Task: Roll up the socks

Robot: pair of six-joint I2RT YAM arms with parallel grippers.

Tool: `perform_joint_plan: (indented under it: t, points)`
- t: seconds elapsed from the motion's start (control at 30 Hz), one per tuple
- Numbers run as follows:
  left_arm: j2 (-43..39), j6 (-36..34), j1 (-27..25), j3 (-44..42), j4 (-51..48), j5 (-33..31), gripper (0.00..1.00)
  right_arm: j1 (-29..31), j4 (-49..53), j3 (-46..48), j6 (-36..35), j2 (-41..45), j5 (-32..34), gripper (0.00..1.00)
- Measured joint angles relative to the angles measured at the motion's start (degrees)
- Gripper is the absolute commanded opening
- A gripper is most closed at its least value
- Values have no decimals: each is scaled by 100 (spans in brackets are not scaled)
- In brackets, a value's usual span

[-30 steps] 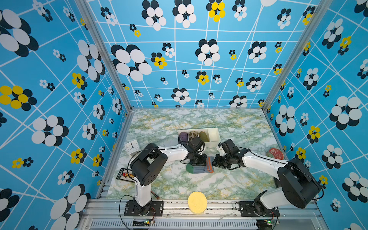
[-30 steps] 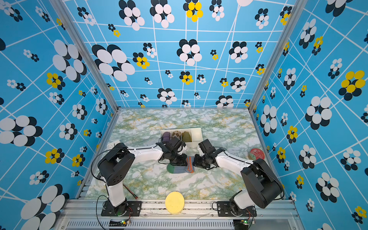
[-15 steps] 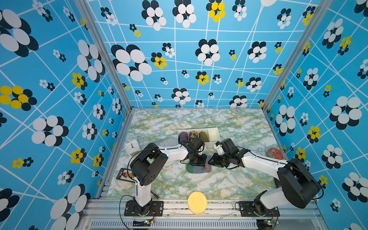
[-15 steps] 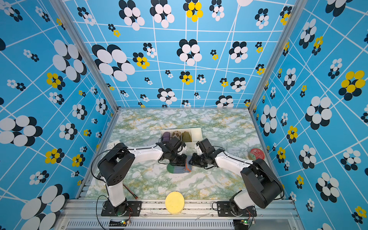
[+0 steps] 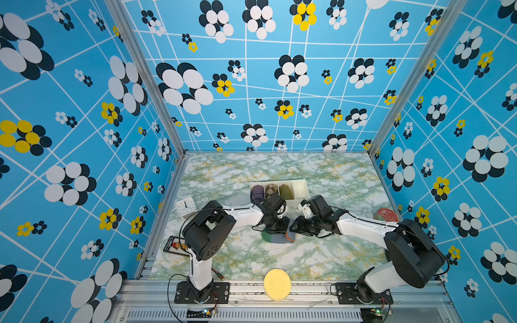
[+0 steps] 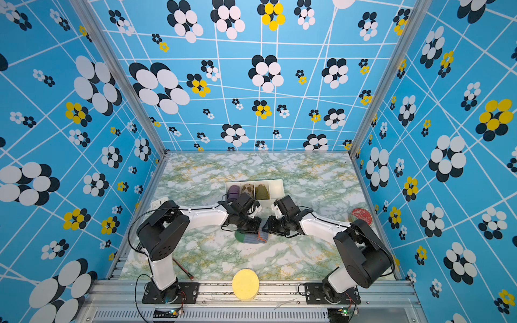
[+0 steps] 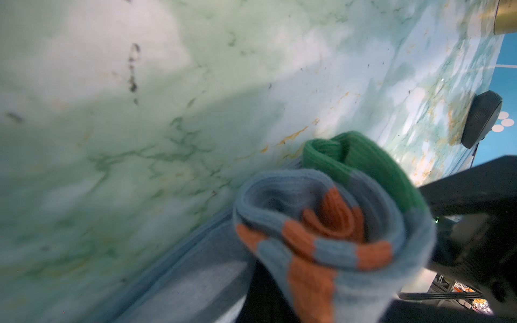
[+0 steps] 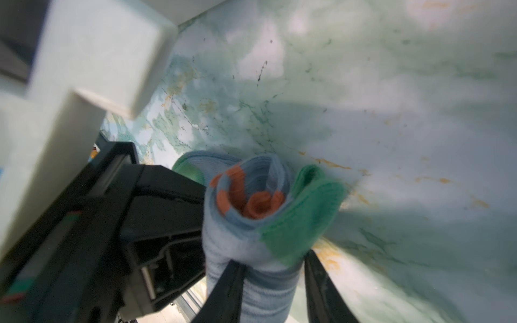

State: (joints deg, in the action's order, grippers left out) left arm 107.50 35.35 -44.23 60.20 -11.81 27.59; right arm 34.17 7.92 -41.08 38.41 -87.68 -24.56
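The socks (image 5: 277, 238) (image 6: 251, 237) lie mid-table as a loose grey-blue roll with green patches and orange bands. The left wrist view looks into the roll's orange-striped end (image 7: 321, 223). My left gripper (image 5: 275, 228) (image 6: 249, 227) presses down on the roll's far side, shut on the sock fabric; its fingertips are hidden. From the right comes my right gripper (image 5: 292, 227) (image 8: 272, 260), its two black fingers (image 8: 223, 293) straddling the socks (image 8: 251, 232) with a small gap on one side, so the jaws stand open. The left gripper's black body (image 8: 154, 209) touches the roll.
A white divided bin (image 5: 300, 186) behind the grippers holds purple, checkered and olive sock rolls. A white clock (image 5: 185, 207) stands at the left, a red round tin (image 5: 387, 215) at the right, a yellow disc (image 5: 277, 283) at the front edge, and a black card (image 5: 176, 244) by the left arm.
The flat striped end of the socks has been gathered into a tighter roll. My right gripper moved left against it and its jaws have widened. The left gripper stayed shut in place.
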Motion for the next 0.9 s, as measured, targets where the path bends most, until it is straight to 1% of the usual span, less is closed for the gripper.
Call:
perform_joint_plan:
  t: [0.17, 0.27, 0.3, 0.37, 0.53, 0.7, 0.9]
  points:
    - [-4, 26, 31, -68, 111, 70, 0, 42, -42, -28, 4, -129, 2, 37]
    - [-11, 68, 66, -92, 118, 114, 0, 81, -57, -76, 20, -186, 11, 33]
    - [-11, 85, 74, -94, 116, 129, 0, 96, -63, -85, 20, -192, 20, 31]
    - [-11, 107, 76, -98, 118, 133, 0, 120, -76, -107, 42, -203, 28, 20]
    - [-15, 107, 83, -116, 140, 136, 0, 157, -81, -149, 94, -243, 70, 0]
    - [-22, 109, 105, -133, 153, 170, 1, 210, -26, -201, 96, -258, 166, 0]
    - [-50, 81, 125, -166, 153, 170, 4, 372, 361, -428, -33, -258, 507, 0]
